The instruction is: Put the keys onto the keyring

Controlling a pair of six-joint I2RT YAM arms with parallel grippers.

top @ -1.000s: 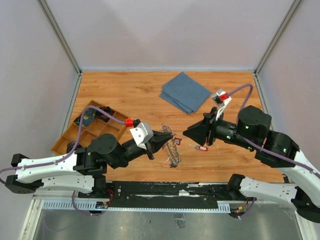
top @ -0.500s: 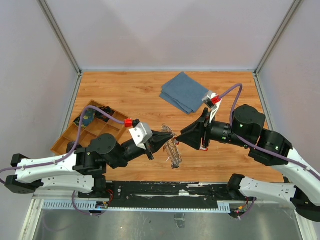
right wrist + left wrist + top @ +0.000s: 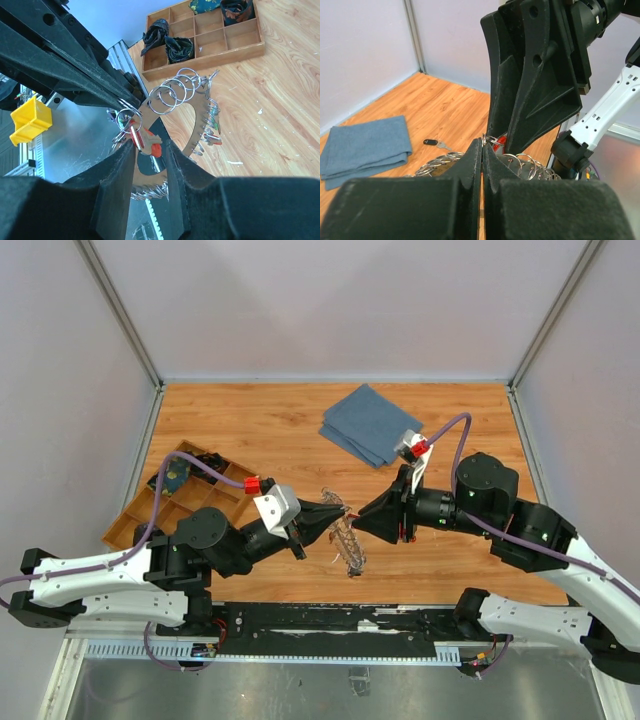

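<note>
**Right pincer** [image 3: 148, 151]: jaws still part open around a red-headed key [image 3: 134, 131], which hangs on the ring. The key is not yet held.

**Left pincer** [image 3: 482, 146]: jaws fully closed, pinching the rim of the keyring [image 3: 212, 107]. The ring is tilted between the two arms, with small split rings along its edge. Whether its lower edge rests on the table cannot be told.

**Surroundings, overhead view:**
- Both tips meet near the middle of the table [image 3: 260, 430].
- The ring hangs at 5 o'clock from the left tip.
- A folded blue cloth [image 3: 370, 425] lies at 12 o'clock.
- A wooden tray [image 3: 125, 530] sits at 9 o'clock.
- A black-tagged key [image 3: 431, 142] lies loose on the boards beside the cloth.

**Hazards, as judged:**
- The key may twist or swing if the closing jaws push it sideways — the head is not yet held.
- The ring may swing or slip from the left pinch under that sideways push.
- The two pincers are very close and could knock together.
</note>
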